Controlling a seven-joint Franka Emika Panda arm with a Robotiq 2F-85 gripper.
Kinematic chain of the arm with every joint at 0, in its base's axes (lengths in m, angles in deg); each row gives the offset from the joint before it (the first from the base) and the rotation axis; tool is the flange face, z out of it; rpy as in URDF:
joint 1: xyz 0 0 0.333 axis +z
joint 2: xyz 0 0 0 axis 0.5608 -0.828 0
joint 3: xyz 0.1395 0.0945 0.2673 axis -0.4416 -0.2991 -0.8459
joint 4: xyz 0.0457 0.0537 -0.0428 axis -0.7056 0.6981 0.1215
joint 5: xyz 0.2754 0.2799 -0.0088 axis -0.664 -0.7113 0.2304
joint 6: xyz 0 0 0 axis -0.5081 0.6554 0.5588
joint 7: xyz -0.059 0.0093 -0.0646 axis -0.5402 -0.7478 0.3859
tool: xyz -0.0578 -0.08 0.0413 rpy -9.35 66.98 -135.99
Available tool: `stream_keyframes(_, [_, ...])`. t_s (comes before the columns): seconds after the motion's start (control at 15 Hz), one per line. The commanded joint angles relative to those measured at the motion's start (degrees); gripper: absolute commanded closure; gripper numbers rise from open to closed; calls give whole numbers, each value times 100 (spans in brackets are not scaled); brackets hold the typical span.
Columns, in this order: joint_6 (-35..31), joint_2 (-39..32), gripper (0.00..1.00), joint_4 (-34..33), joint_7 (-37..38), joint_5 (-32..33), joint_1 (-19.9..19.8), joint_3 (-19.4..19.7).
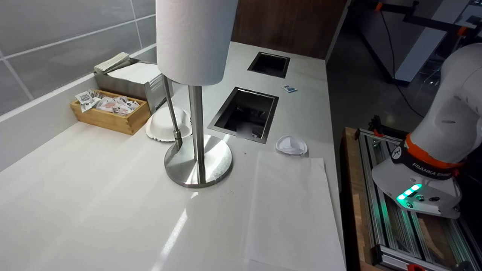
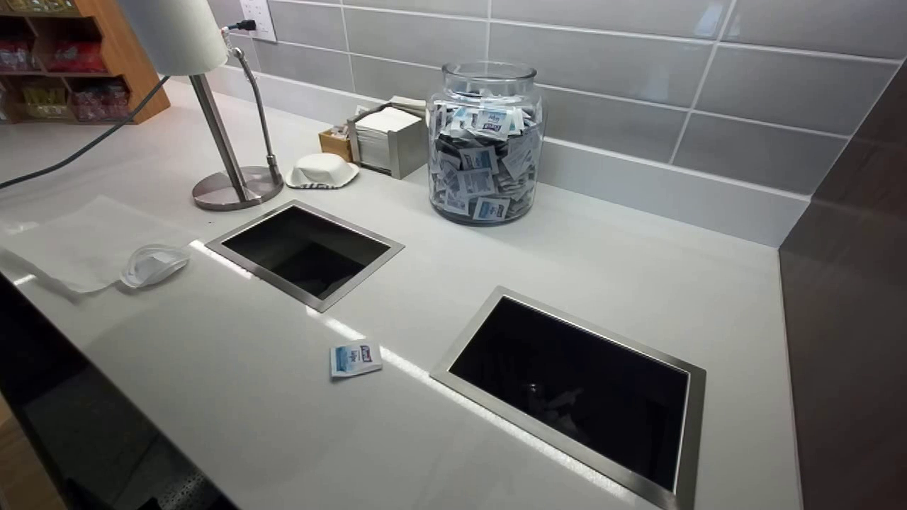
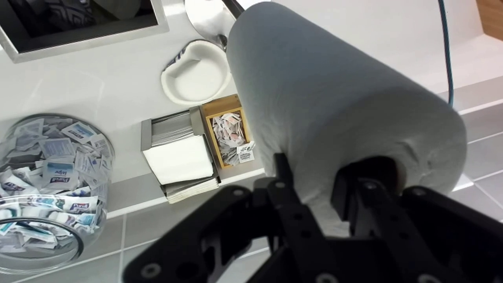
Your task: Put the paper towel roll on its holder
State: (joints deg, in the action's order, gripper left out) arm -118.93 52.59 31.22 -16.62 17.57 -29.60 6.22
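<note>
- Roll of thick white paper towel (image 1: 194,41), a long cylinder, hangs raised above the disc base of a shiny metal holder with a straight upright post (image 1: 198,137); a bare stretch of post shows below it, so it is not yet seated.
- In both exterior views the post vanishes at the middle of the roll's lower end; I take it to be inside the core, though its top is hidden.
- The black two-fingered gripper (image 3: 314,184) pinches the roll's wall at the upper end, one finger in the core, one outside, likely to leave the lower mouth free for the post.
- Beside the post stands a slim grey metal side arm (image 1: 171,107), probably meant to steady the roll.
- The soft matte paper puckers by the outer finger; the disc beneath gleams hard.
- A shallow white paper bowl (image 1: 165,122) lies near the base, and a thin, creased white sheet (image 1: 290,210) lies flat on the smooth pale countertop (image 1: 105,188).
</note>
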Motion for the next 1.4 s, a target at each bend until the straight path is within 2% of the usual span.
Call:
stream_keyframes(0.0, [207, 50, 71, 82, -144, -160, 12, 79])
stream_keyframes(0.07, [211, 50, 48, 95, -149, -158, 12, 79])
stream_keyframes(0.2, [222, 47, 45, 98, -152, -154, 14, 76])
stream_keyframes(0.6, [290, 67, 0, 84, -171, -137, 19, 59])
stream_keyframes(1.0, [432, 168, 0, 146, -78, -2, 2, -17])
stream_keyframes(1.27, [365, 497, 0, 551, -51, 327, -37, -154])
stream_keyframes(1.33, [377, 165, 0, 159, -92, 137, -15, -77])
